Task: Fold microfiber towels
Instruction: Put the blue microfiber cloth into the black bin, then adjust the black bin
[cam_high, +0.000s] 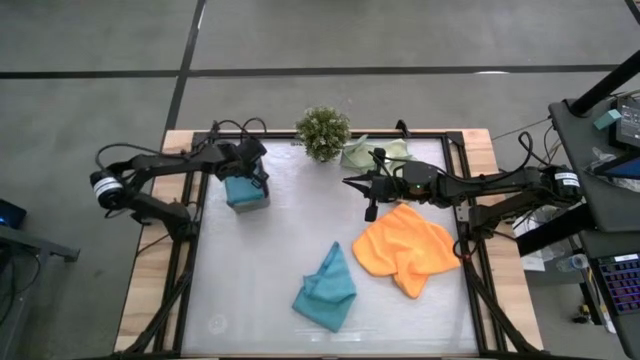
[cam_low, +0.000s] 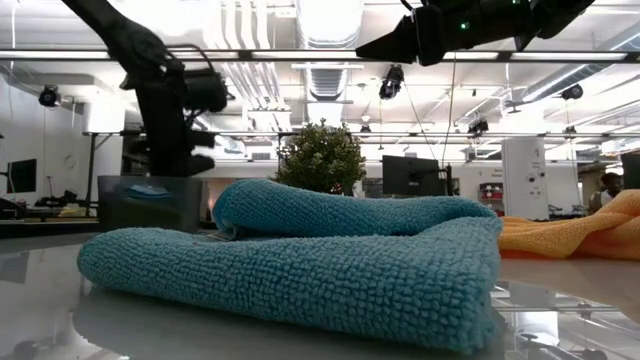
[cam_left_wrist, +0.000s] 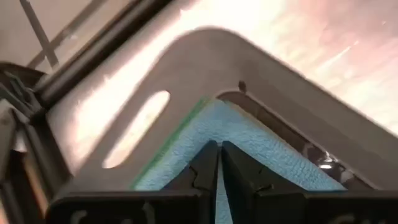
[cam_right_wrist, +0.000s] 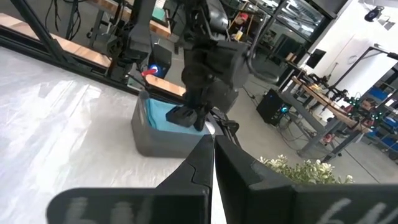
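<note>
Folded teal towel (cam_high: 326, 287), tip toward plant (cam_high: 323, 131)

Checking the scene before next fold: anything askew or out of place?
Two cloths lie rumpled, not square: the orange towel bunched near the right claw, the teal towel loosely folded to a point. A pale green towel sits crumpled beside the plant. Nothing spilled or damaged.

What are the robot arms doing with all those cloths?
The left gripper, shut, is pressing a blue towel down into the grey tray. The right gripper hangs shut and empty over the table. An orange towel, another blue towel and a green towel wait on the table.
</note>
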